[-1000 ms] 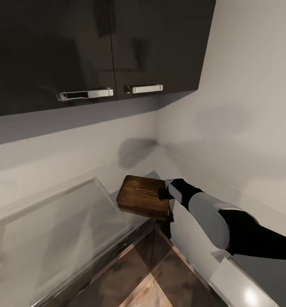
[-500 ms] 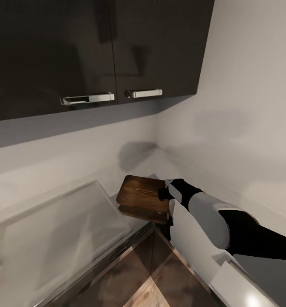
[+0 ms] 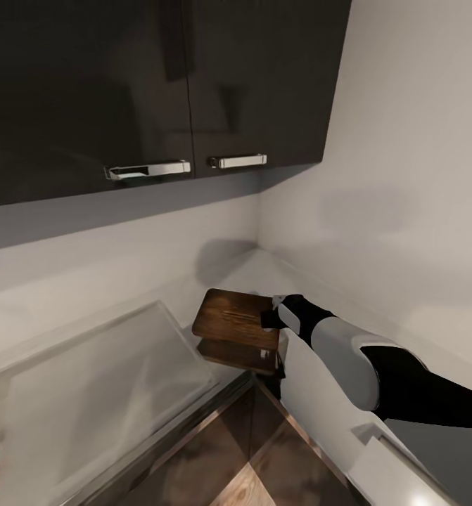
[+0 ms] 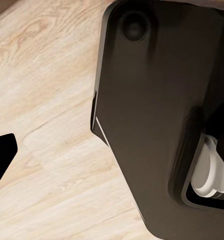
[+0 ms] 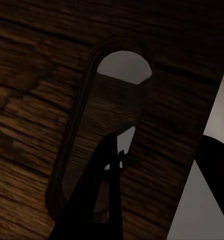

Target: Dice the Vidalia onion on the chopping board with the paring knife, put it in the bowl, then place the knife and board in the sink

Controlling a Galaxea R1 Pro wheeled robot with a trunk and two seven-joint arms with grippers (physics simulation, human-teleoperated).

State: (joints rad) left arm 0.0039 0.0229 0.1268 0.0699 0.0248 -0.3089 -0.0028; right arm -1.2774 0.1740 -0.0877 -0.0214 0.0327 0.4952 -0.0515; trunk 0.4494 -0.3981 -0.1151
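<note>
The right gripper [image 3: 269, 320] grips the edge of the brown wooden chopping board [image 3: 236, 325], its fingers [image 5: 104, 192] pinched through the board's long handle slot. The board hangs above the smooth grey countertop [image 3: 264, 270], near the corner of the walls. Whether the left gripper is closed or spread, I cannot tell.

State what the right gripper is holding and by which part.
The right gripper holds the chopping board, lifted off the countertop, by its near edge at the handle slot.

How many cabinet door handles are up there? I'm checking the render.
2: the left handle and the right handle, side by side along the dark wall cabinet's bottom edge. More may lie outside the frame.
</note>
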